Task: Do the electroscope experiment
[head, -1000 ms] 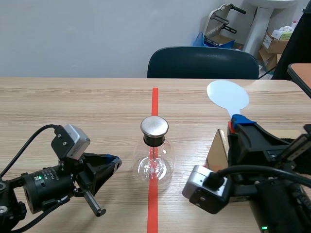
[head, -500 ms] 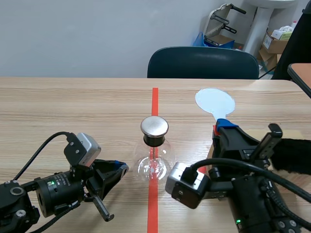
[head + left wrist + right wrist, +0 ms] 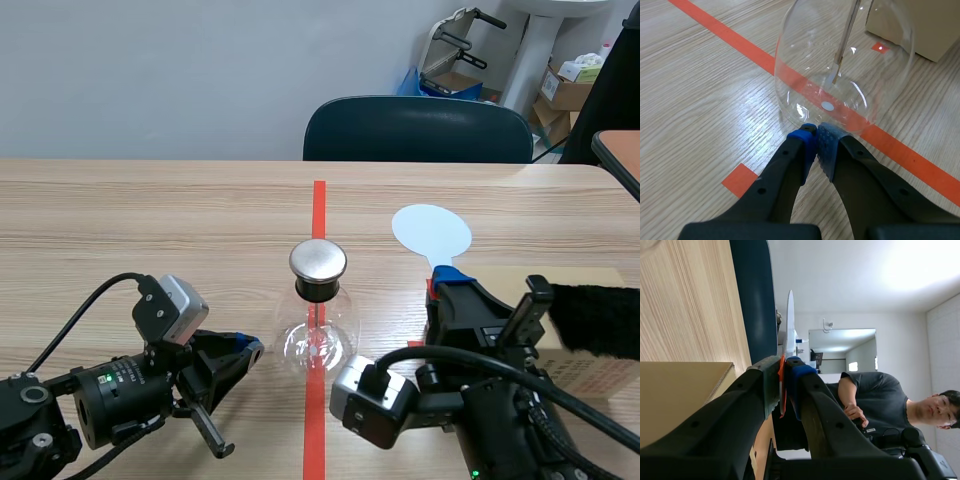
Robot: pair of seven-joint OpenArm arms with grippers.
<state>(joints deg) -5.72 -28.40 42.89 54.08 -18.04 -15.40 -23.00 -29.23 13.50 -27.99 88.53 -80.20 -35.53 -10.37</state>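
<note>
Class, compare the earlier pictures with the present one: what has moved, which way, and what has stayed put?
The right tool, shut on the paddle, carried it toward the flask and nearer the robot. The left tool, shut on nothing, first edged closer to the flask's base, then held there. The flask did not move.

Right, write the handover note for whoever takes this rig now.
Left hand: shut on nothing, low on the table, tips at the base of the electroscope flask; contact unclear.
Right hand: shut on the red handle of the disc paddle, disc raised beyond and right of the flask, clear of its metal cap.
Cardboard box beside the right arm.
Done: paddle picked up. Left: bring the disc to the cap, watch the leaf. Charged or not: cannot tell.
</note>
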